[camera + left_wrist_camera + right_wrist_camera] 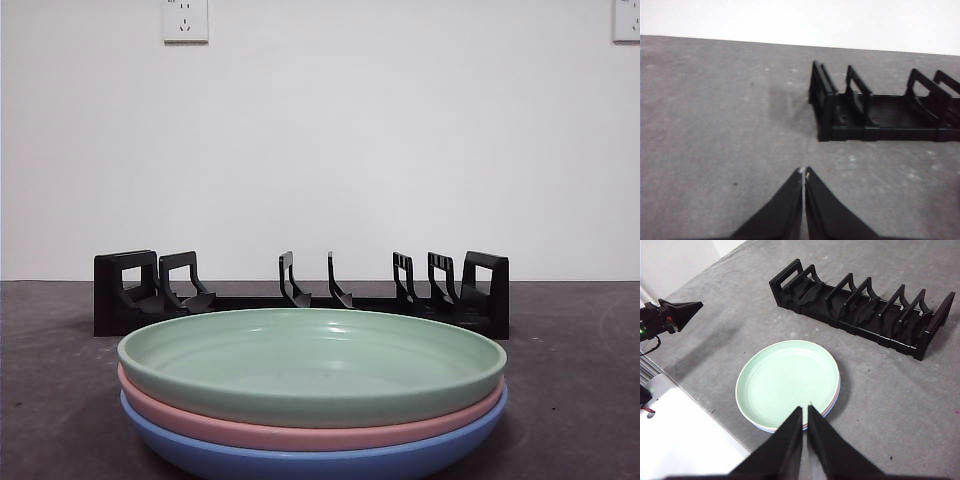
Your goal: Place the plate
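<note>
A stack of three shallow round plates sits on the grey speckled tabletop (570, 400), just in front of a long black plastic plate rack (300, 292). The pale green plate (311, 360) lies on top, the pink plate (300, 432) under it, and the blue plate (300, 462) at the bottom, touching the tabletop. All three lie flat and nested, their rims lined up closely. None of them is in the rack.

The rack stands upright behind the stack, near but not touching it, its length running across the front view. It has blocky end frames and several pairs of curved dividers between them; every slot that can be seen holds nothing.

The right gripper (805, 410) hangs above the tabletop on the side of the stack away from the rack, its two black jaws pressed nearly together with only a thin slit between them, holding nothing. In its wrist view the tips overlap the near edge of the green plate, though the front view shows no gripper at the plates.

The left gripper (803, 172) hovers over bare tabletop off one end of the rack, well apart from the stack. Its jaws are likewise closed tip to tip and hold nothing. Its dark pointed tip also shows at the edge of the right wrist view.

Behind the rack rises a plain white wall (400, 140) carrying two white wall sockets (185, 20).
</note>
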Robot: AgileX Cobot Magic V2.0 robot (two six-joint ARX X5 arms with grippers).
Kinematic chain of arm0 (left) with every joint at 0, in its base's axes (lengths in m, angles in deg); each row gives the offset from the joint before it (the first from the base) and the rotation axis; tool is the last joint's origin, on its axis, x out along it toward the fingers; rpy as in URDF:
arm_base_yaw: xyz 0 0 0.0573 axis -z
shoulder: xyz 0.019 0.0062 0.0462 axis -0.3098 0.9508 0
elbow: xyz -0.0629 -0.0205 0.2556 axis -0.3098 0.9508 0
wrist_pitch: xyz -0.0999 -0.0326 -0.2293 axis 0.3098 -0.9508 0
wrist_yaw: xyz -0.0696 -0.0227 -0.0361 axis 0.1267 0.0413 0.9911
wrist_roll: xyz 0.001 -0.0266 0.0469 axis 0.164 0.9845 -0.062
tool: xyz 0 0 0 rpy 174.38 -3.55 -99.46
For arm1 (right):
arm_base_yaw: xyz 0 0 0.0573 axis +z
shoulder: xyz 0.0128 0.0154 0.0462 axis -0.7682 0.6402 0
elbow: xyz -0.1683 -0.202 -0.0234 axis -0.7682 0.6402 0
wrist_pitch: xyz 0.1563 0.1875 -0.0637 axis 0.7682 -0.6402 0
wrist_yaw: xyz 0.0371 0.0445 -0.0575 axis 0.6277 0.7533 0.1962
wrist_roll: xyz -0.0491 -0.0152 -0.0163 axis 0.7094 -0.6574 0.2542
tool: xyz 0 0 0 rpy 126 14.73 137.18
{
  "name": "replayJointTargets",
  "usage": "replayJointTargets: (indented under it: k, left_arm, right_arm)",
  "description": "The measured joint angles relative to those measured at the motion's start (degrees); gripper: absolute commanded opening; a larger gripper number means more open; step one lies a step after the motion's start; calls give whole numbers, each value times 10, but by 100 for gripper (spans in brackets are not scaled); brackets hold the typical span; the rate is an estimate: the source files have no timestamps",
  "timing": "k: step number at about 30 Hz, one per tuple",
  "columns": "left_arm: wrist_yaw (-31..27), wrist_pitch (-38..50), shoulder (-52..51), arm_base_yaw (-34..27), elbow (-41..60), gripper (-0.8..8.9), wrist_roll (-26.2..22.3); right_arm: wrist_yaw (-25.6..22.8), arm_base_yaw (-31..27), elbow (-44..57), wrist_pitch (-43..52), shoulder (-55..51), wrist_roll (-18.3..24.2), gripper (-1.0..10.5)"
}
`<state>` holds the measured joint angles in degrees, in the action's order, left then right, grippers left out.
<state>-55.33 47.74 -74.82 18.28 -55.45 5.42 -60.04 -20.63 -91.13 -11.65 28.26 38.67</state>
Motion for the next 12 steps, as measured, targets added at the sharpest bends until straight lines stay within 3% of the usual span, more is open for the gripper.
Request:
replayJointTargets:
  k: [12]
  left_arm:
    - [-38,13,-4,0,7,6,18]
  right_arm:
    - [0,0,0,0,0,0,15]
